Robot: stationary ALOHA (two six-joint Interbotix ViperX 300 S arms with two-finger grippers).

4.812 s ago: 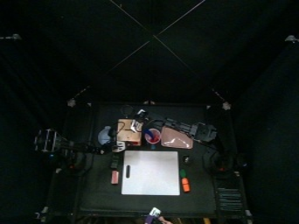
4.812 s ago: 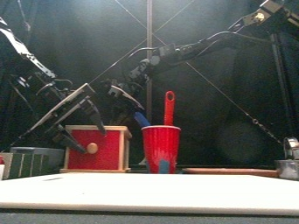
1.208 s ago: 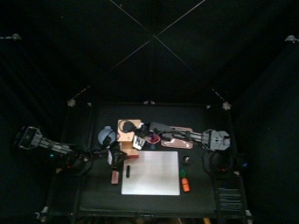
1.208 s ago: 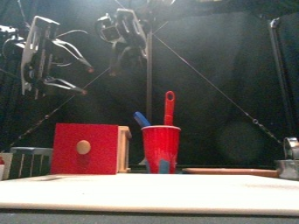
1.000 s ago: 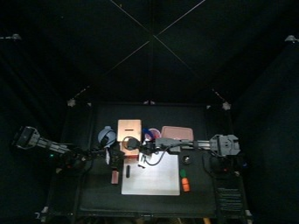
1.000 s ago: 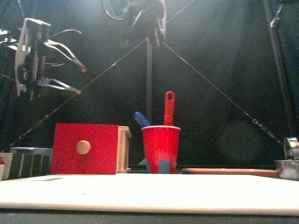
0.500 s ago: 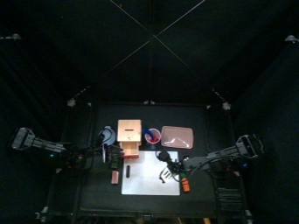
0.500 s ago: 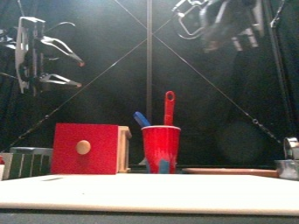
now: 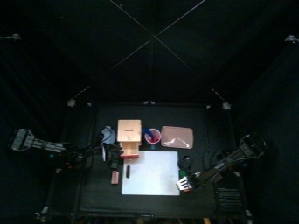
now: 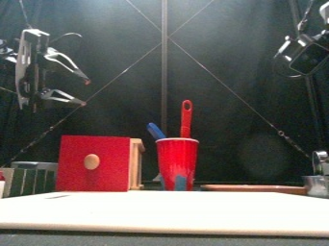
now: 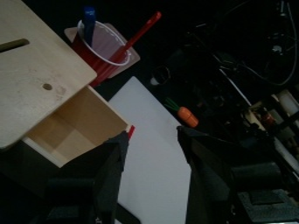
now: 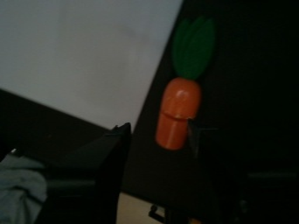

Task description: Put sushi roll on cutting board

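The white cutting board [image 9: 155, 173] lies at the table's front middle and fills the foreground in the front view [image 10: 167, 213]. A small dark oblong, the sushi roll [image 9: 126, 169], lies on the board, just inside its left edge. My right gripper [image 12: 163, 144] hangs open low over the board's right edge [image 10: 306, 48], looking down on an orange carrot piece [image 12: 176, 112] between its jaws. At the table's left my left gripper [image 10: 41, 67] stands raised and open, holding nothing.
Behind the board stand a tan block [image 9: 131, 134], red-faced in the front view [image 10: 100, 161], a red cup [image 10: 178, 161] with utensils, and a pinkish tray [image 9: 177, 136]. A reddish-brown piece [image 9: 114, 176] lies left of the board.
My right arm has swung from over the table's middle out to the front right, and its jaws have opened. The left arm has risen and turned.
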